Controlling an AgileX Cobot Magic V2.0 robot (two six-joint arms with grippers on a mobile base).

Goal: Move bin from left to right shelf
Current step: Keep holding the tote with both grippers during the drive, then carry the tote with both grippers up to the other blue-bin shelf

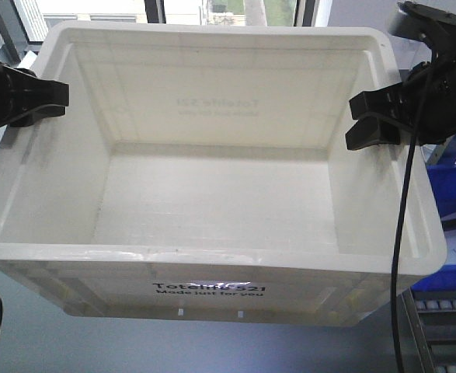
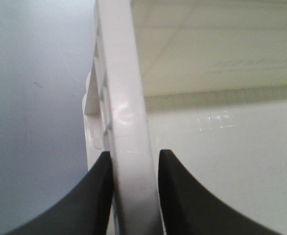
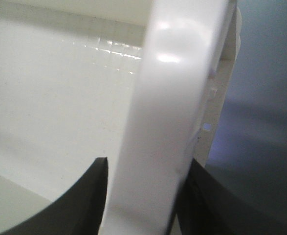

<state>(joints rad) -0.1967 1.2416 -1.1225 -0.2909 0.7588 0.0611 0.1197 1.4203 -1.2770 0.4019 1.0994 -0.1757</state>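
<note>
Two grips | left hand (image 2: 134,155) pinches bin (image 1: 212,260) left rim | right hand (image 3: 148,164) pinches right rim | side print (image 1: 235,294) partly glare-washed

Had left gripper (image 1: 59,98) clamped over the bin's (image 1: 212,260) left rim, black fingers (image 2: 79,205) one outside, one inside the wall. Same on the right gripper (image 1: 361,120) — pinched across the right rim, arm angled in from upper right, black cable (image 1: 402,233) hanging below the wrist. Showed no gap at the pads in either wrist view.

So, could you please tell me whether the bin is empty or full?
Empty: the front view shows only bare white floor and walls inside the bin.
</note>
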